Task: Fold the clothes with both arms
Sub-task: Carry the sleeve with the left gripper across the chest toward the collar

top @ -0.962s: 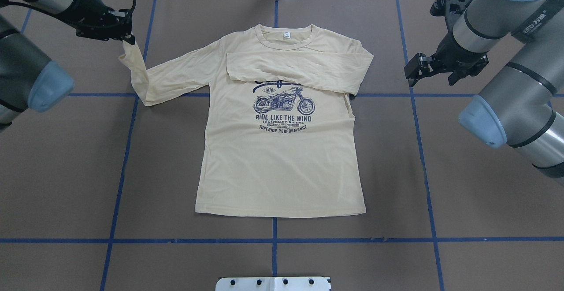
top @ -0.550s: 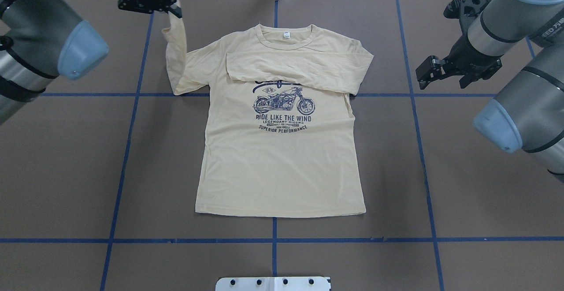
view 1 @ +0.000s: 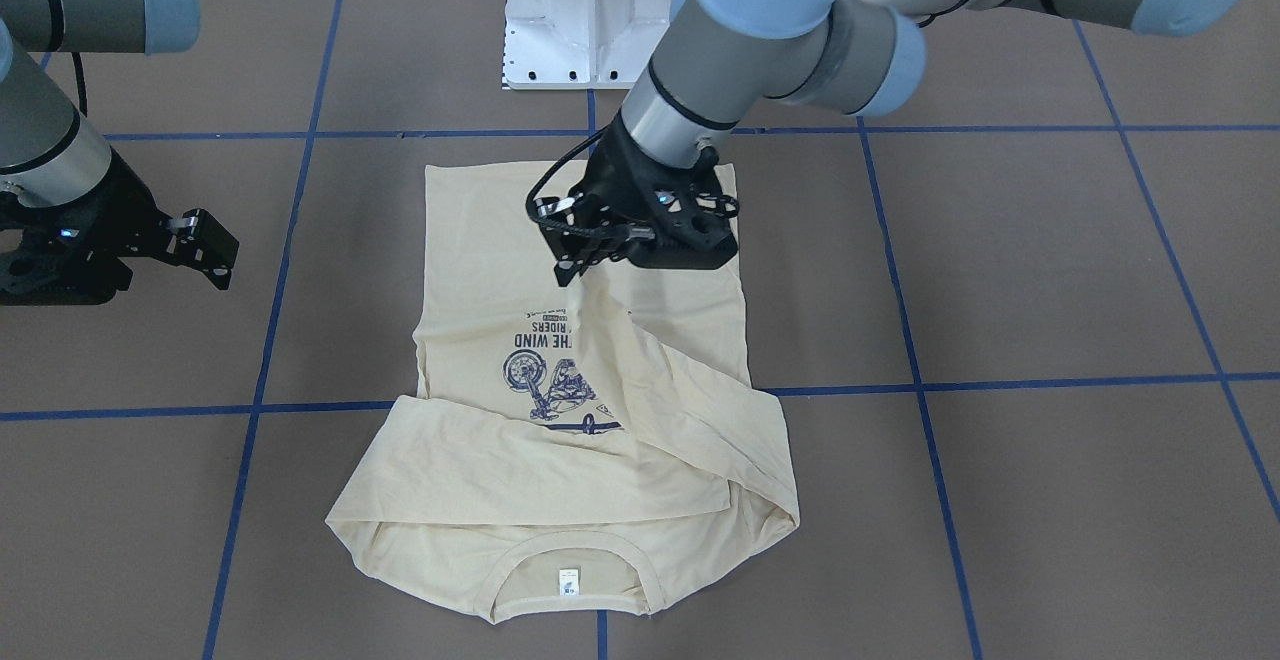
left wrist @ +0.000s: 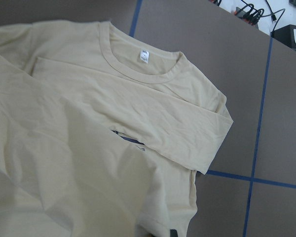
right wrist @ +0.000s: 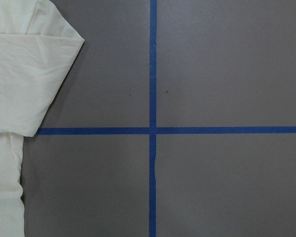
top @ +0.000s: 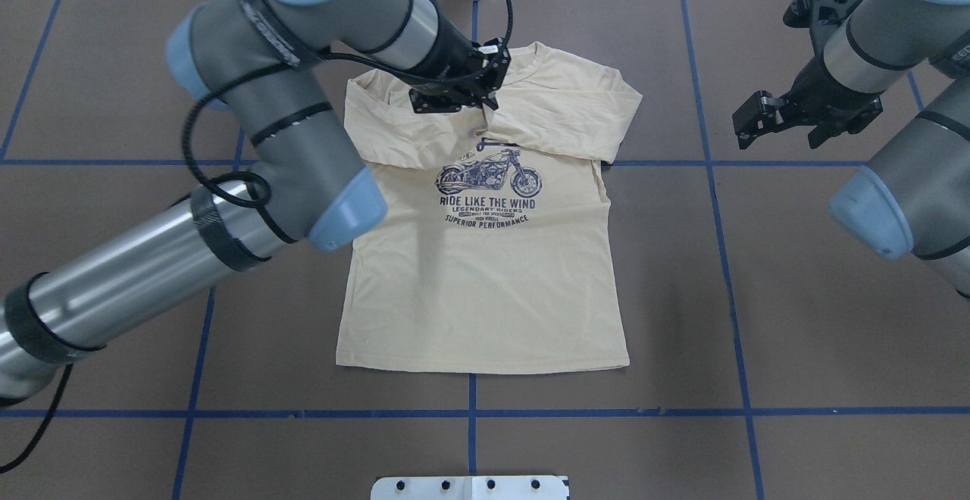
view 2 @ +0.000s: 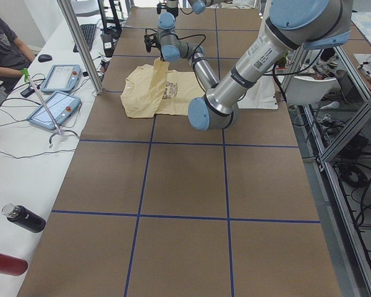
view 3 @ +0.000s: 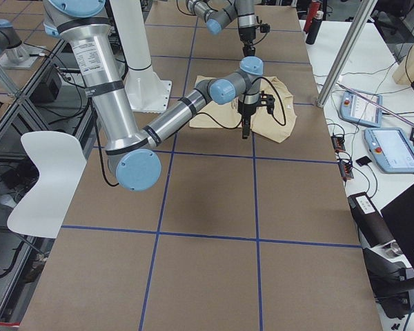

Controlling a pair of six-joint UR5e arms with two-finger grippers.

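Pinching the cuff of one sleeve (view 1: pixel 640 360), the L gripper (view 1: pixel 568 275) has its jaws closed on the cloth and hangs above the chest of the shirt (top: pixel 485 295). From the jaws the sleeve slants down w/ loose folds to the shoulder on the robot's left, partly covering the navy motorcycle print (top: pixel 489 189). The L arm (top: pixel 288 121) reaches in over that side of the shirt, black cable looped along it.

R gripper (top: pixel 773 121): jaws look parted, holding nothing. It hovers over bare table (top: pixel 758 295) beside the shirt's other shoulder, apart from the cloth. The R arm (top: pixel 909 167) bends away toward the table edge.

The shirt lies flat, print up, approx. mid-table, collar away from the robot and hem toward it. The 2nd sleeve (top: pixel 546 125) is folded flat across the chest, just under the collar. A small white label (view 1: pixel 569 582) shows inside the neck. Blue tape lines (top: pixel 727 257) split the brown table into squares; the shirt sits over one crossing. A white base (view 1: pixel 585 10) stands at the robot's edge.

Side view: a person (view 2: pixel 0 43) sits at a bench along the table, w/ two tablets (view 2: pixel 55 93) nearby.
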